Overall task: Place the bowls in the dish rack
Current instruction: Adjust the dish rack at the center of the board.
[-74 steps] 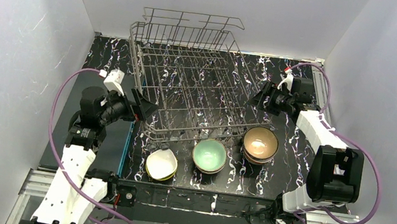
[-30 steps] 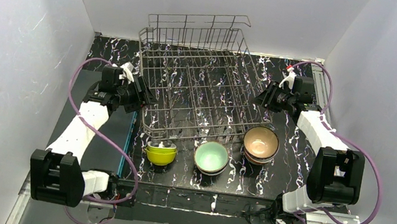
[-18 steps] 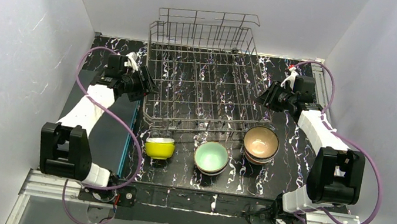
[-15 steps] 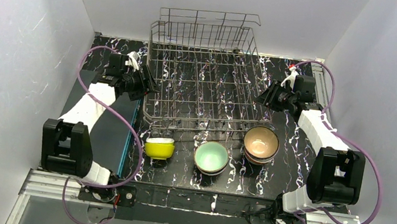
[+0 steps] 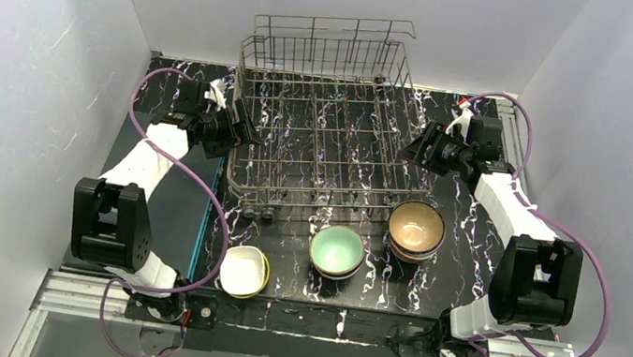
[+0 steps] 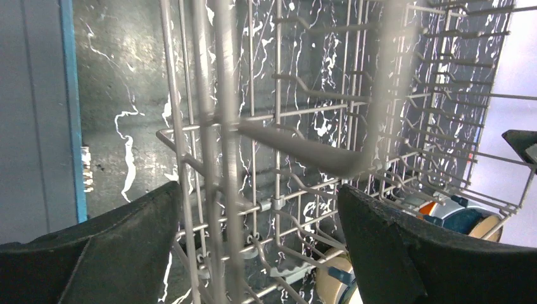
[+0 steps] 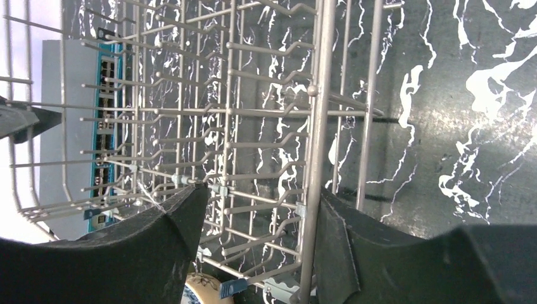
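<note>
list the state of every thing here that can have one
dish rack, on the table, no bowls in it
left gripper, open, astride the rack's left side wires
right gripper, open, astride the rack's right side wires
yellow-green bowl, on the table outside the rack, white inside facing up
mint bowl, upright, outside the rack
tan bowl, upright, outside the rack

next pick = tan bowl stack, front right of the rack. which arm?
Right. The right gripper hangs open just beyond the tan bowl stack, on its side; the left gripper is across the dish rack.
</note>
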Tool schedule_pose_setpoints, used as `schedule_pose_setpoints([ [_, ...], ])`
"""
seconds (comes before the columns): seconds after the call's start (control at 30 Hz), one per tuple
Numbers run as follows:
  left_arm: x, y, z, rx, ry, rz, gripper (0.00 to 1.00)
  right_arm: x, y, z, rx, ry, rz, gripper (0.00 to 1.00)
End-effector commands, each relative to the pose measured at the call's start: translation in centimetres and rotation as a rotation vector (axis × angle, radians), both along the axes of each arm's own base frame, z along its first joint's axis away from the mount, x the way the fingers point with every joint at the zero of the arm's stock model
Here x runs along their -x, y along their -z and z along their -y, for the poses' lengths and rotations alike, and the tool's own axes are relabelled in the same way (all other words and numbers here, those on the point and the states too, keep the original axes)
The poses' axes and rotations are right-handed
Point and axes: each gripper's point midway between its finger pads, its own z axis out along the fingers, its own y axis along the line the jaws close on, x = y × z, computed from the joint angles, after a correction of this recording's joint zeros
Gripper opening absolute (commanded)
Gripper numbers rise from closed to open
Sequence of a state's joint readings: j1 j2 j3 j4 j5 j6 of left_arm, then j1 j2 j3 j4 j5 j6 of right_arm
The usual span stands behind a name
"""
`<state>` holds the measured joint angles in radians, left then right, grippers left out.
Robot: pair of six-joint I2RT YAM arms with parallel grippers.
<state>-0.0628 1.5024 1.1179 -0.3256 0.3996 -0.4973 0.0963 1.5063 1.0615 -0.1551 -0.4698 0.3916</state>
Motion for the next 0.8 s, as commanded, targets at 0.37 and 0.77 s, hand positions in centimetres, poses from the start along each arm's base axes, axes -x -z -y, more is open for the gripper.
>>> schedule_pose_setpoints([
  [0.37,1.9,-6.4,-4.2,-0.246,-0.097,0.121,0.98,-0.5,-6.4,0.0,0.021,0.006,0.168,0.83],
  [0.77,10.0,-7.7,-3.5,-0.18,-0.069,0.157,0.95,0.5,-8.0,-2.2,0.035,-0.072,0.207,0.84],
])
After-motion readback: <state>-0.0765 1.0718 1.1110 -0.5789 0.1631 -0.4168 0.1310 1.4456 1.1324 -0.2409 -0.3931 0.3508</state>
